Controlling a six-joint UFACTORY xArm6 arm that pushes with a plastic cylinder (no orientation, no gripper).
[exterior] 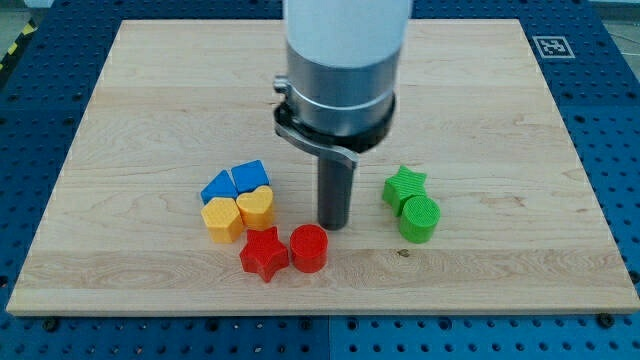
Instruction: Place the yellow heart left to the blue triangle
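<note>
A pale wooden board (150,80) fills the scene under even light. Around it runs a blue perforated table (25,130), and a black-and-white marker (552,46) sits at the board's far right corner.

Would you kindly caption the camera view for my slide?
My tip rests right of the yellow heart, which sits below the blue block.

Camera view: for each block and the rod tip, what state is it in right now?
Tip: on the board, right of the yellow heart, above the red cylinder, touching no block.
Yellow heart: below the blue blocks, against the yellow block.
Yellow block: left of the heart.
Blue triangle: touching the blue block.
Red star: beside the red cylinder.
Green star: touching the green cylinder.
</note>
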